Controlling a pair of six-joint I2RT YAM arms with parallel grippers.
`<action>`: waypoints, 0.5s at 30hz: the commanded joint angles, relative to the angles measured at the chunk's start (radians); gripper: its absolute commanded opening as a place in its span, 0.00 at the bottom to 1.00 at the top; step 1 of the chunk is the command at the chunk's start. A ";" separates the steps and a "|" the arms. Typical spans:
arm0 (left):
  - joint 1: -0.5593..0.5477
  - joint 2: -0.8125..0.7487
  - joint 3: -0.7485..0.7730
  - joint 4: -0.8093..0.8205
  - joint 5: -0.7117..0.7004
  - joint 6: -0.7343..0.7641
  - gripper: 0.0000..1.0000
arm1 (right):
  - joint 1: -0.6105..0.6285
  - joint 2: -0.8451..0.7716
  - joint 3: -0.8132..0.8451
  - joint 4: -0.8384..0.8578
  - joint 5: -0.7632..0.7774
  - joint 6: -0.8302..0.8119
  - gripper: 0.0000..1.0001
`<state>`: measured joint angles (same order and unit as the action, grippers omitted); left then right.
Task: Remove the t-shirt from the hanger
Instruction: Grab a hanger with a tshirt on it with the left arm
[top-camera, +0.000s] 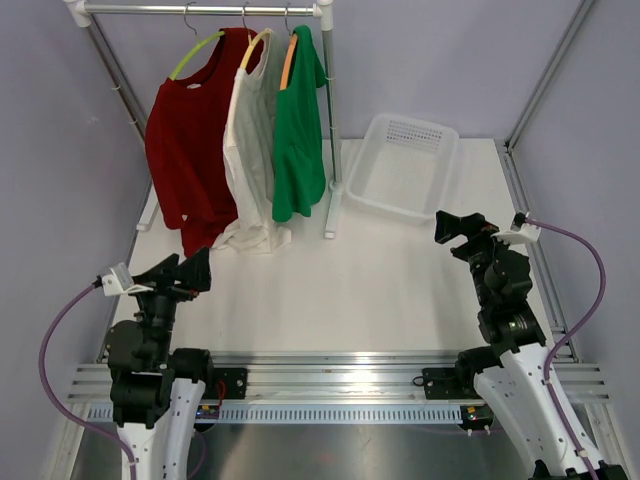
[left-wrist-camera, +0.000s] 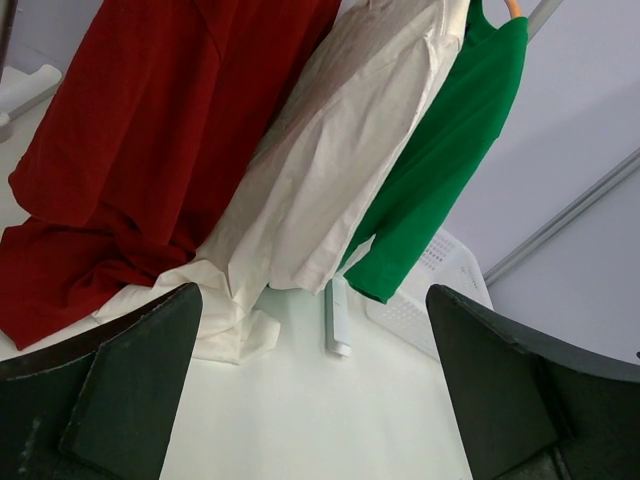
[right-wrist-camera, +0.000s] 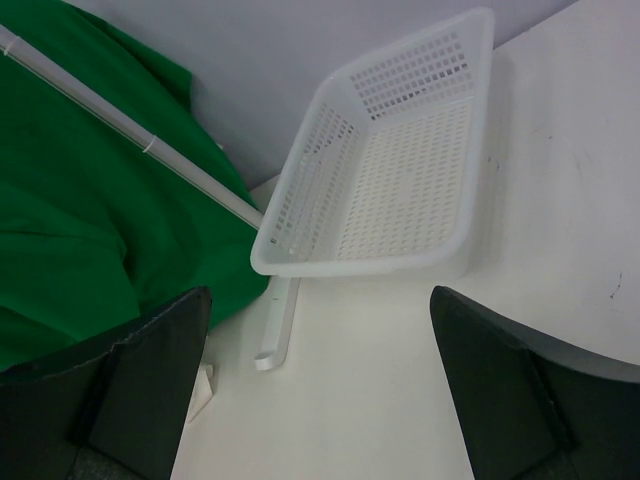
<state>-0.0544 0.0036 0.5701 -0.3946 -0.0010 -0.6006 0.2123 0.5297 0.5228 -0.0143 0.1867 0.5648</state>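
Soft, even light is coming down from overhead, and the white table (top-camera: 400, 290) is glowing bright, almost washing out. The basket (right-wrist-camera: 300, 200) is laying only a pale shadow under its near rim. In the wrist views the fingers (left-wrist-camera: 130, 390) of the left gripper (left-wrist-camera: 315, 400) and right gripper (right-wrist-camera: 320, 400) are looming dark and slightly soft, while the green t-shirt (right-wrist-camera: 70, 200) is showing crisp.

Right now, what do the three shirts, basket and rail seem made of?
Red shirt, white shirt, green shirt: soft matte fabric, probably cotton knit; they drape and crease. Basket: white moulded plastic, slightly glossy, perforated walls. Rail: likely metal tube, silvery sheen.
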 joint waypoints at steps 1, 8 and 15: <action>-0.005 -0.099 0.023 0.039 -0.019 0.025 0.99 | 0.002 -0.017 0.003 0.060 -0.020 -0.025 0.99; -0.005 -0.010 0.103 0.062 -0.053 0.045 0.99 | 0.002 -0.020 0.014 0.059 -0.070 -0.052 1.00; -0.005 0.188 0.218 0.167 -0.031 0.059 0.98 | 0.002 -0.025 0.019 0.062 -0.101 -0.065 0.99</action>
<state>-0.0544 0.0898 0.7341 -0.3267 -0.0296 -0.5690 0.2123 0.5117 0.5228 -0.0029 0.1276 0.5331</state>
